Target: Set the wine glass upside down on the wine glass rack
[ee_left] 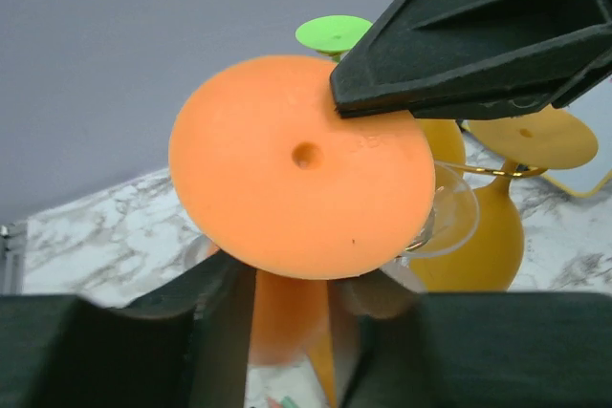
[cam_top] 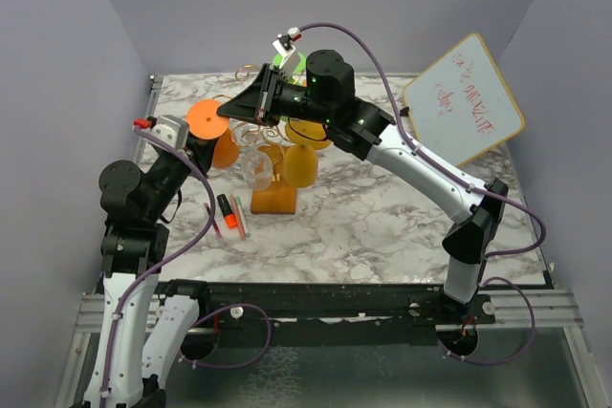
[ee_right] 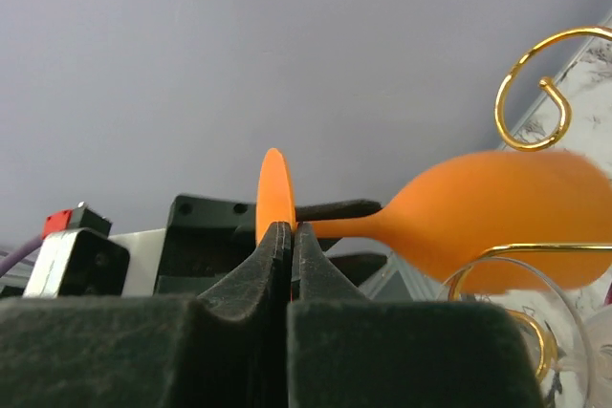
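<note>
The orange wine glass is held upside down above the table's left, its round foot (cam_top: 208, 118) up and left and its bowl (cam_top: 226, 151) toward the wine glass rack (cam_top: 273, 200), a gold wire stand on a wooden base. My left gripper (cam_top: 196, 145) is partly open around its stem, which runs between the fingers in the left wrist view (ee_left: 287, 317). My right gripper (cam_top: 229, 110) is shut on the edge of the foot, seen as a thin orange disc (ee_right: 274, 188) pinched at the fingertips (ee_right: 290, 231). It also reaches in at the left wrist view's top right (ee_left: 344, 93).
Other glasses hang on the rack: a yellow one (cam_top: 299, 167), a clear one (cam_top: 256, 169) and a green foot (ee_left: 332, 33). Gold curls (ee_right: 535, 93) are close to the orange bowl. Markers (cam_top: 228, 215) lie left of the rack. A whiteboard (cam_top: 464, 97) leans at back right.
</note>
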